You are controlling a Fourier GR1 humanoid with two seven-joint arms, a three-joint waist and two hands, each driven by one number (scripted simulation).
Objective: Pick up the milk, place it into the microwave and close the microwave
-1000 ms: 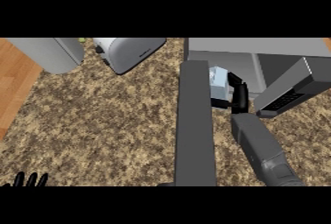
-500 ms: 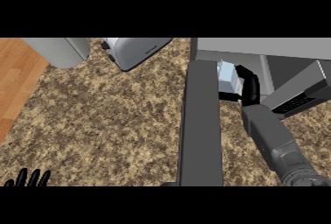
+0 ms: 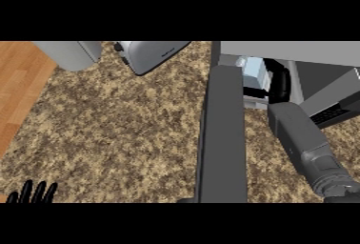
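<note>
1. The pale blue and white milk carton (image 3: 255, 74) stands at the mouth of the grey microwave (image 3: 295, 50), just past the inner edge of the open dark grey microwave door (image 3: 224, 133), which juts toward the viewer across the speckled brown stone bench (image 3: 119, 128).
2. Compared with a second ago, the carton has travelled up and inward: it was hanging over the bench beside the door and now sits within the opening, partly hidden by the microwave's upper edge. Half a second ago it was already at the threshold, so the recent motion is a short push deeper.
3. That suggests the placing step is almost finished; releasing the carton and swinging the door shut appear to remain.
4. The right robot hand (image 3: 278, 83) is curled round the carton's right side, black fingers wrapped against it, with nothing to show that it has let go.
5. The grey right forearm (image 3: 306, 143) stretches from the lower right edge up to the opening, nearly straight, running alongside the door without clearly touching it.
6. The left robot hand (image 3: 32, 192) rests at the lower left edge, fingers straight and upward, holding nothing.
7. A rounded silver appliance (image 3: 151, 55) and a grey box-like object (image 3: 70, 52) sit at the far edge, well apart from the microwave door.
</note>
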